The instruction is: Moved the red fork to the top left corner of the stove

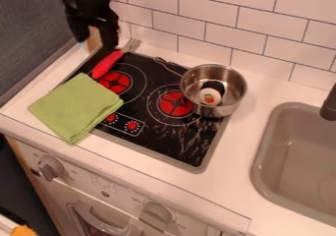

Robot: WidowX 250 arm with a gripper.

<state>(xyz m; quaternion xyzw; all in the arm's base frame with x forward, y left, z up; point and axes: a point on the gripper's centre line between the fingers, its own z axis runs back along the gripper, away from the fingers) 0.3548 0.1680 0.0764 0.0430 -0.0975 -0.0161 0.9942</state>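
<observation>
Near the frame's upper left, the black gripper (97, 37) hung with its fingers apart; just below and right, the red fork (107, 64) lay at the stove's (159, 77) upper-left corner, tines pointing up-right.

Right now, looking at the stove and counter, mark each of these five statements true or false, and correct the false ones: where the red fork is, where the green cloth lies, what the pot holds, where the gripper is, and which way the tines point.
1. The red fork lies in the sink. False: it lies by the top left corner of the stove.
2. The green cloth lies partly on the stove. True.
3. The metal pot is empty. False: a small round white-and-black item is inside.
4. The gripper is at the upper left, near the fork. True.
5. The fork's tines point toward the cloth. False: they point toward the tiled wall.
</observation>
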